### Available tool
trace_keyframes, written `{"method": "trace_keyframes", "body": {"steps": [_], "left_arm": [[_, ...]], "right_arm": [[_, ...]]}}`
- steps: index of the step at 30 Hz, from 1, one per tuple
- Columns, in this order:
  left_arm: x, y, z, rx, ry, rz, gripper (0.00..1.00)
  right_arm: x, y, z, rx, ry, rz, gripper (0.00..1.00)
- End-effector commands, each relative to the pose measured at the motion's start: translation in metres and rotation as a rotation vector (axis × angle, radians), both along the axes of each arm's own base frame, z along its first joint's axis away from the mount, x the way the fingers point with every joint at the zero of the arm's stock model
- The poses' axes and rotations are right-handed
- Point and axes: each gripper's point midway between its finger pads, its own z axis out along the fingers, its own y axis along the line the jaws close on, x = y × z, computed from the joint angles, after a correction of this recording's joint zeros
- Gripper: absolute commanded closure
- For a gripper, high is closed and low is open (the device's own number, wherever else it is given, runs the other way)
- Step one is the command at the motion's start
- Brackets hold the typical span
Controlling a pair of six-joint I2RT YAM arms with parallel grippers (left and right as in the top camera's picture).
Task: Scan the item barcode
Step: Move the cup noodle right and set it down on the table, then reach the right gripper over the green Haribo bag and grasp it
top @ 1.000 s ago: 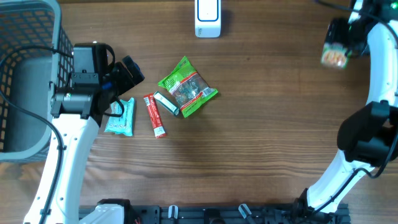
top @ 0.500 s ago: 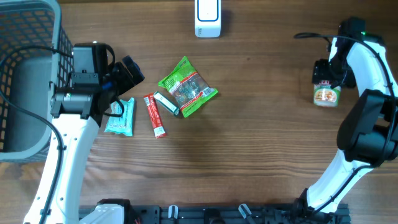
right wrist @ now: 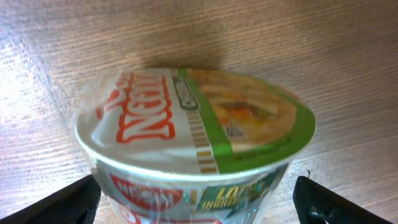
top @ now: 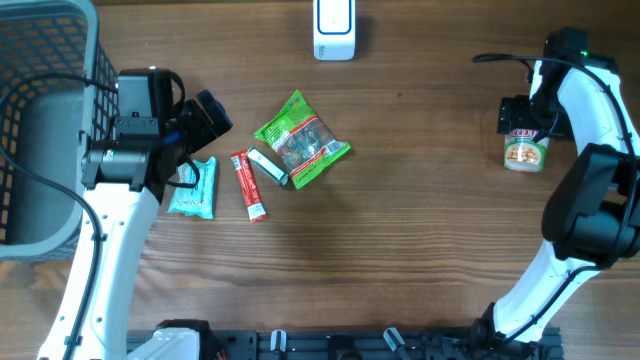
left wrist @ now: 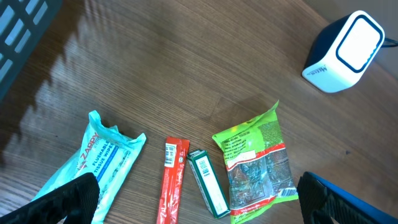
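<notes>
A noodle cup (top: 524, 153) stands upright on the table at the right. My right gripper (top: 524, 137) is open around it, and in the right wrist view the cup (right wrist: 193, 143) sits between the fingers (right wrist: 68, 202) with a gap on each side. The white barcode scanner (top: 333, 28) stands at the back centre. My left gripper (top: 200, 142) hangs open over the left group of items, holding nothing. In its wrist view the gripper (left wrist: 199, 205) spans a green snack bag (left wrist: 255, 165), a red stick pack (left wrist: 172, 183) and a small green box (left wrist: 207, 183).
A light blue tissue pack (top: 193, 188) lies under the left arm, beside the red stick pack (top: 250, 185) and the green snack bag (top: 300, 140). A grey mesh basket (top: 40, 120) fills the far left edge. The scanner (left wrist: 345, 51) shows in the left wrist view.
The right arm brought the noodle cup down from the far right edge onto the table, then its jaws opened off the cup. The left arm stayed still.
</notes>
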Motion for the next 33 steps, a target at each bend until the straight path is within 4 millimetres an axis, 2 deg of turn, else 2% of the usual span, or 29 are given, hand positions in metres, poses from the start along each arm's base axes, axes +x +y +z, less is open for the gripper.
{"method": "trace_keyframes", "body": {"steps": [1, 4, 7, 9, 12, 15, 17, 21, 24, 26, 28, 33], "left_arm": [[0.002, 0.000, 0.005, -0.010, -0.014, 0.007, 0.00], [0.002, 0.000, 0.005, -0.010, -0.014, 0.007, 0.00], [0.002, 0.000, 0.005, -0.010, -0.014, 0.007, 0.00], [0.002, 0.000, 0.005, -0.010, -0.014, 0.007, 0.00], [0.002, 0.000, 0.005, -0.010, -0.014, 0.007, 0.00], [0.002, 0.000, 0.005, -0.010, -0.014, 0.007, 0.00], [0.002, 0.000, 0.005, -0.010, -0.014, 0.007, 0.00], [0.002, 0.000, 0.005, -0.010, -0.014, 0.007, 0.00], [0.002, 0.000, 0.005, -0.010, -0.014, 0.007, 0.00], [0.002, 0.000, 0.005, -0.010, -0.015, 0.007, 0.00], [0.002, 0.000, 0.005, -0.010, -0.014, 0.007, 0.00], [0.002, 0.000, 0.005, -0.010, -0.014, 0.007, 0.00]], "right_arm": [[0.016, -0.001, 0.041, -0.030, -0.091, 0.025, 0.00], [0.026, 0.014, 0.081, 0.008, -0.181, 0.052, 0.00], [0.029, 0.041, 0.122, 0.094, -0.274, 0.098, 0.00], [0.030, 0.071, 0.151, 0.206, -0.358, 0.152, 0.00], [0.023, 0.128, 0.190, 0.427, -0.464, 0.265, 0.00], [0.015, 0.177, 0.210, 0.583, -0.493, 0.354, 0.00], [0.010, 0.212, 0.211, 0.638, -0.467, 0.405, 0.00], [0.000, 0.267, 0.197, 0.672, -0.412, 0.526, 0.00], [-0.008, 0.315, 0.178, 0.698, -0.377, 0.637, 0.04], [-0.013, 0.337, 0.164, 0.694, -0.351, 0.677, 0.07], [-0.018, 0.358, 0.139, 0.676, -0.302, 0.690, 0.11], [-0.024, 0.394, 0.081, 0.632, -0.225, 0.747, 0.11]]}}
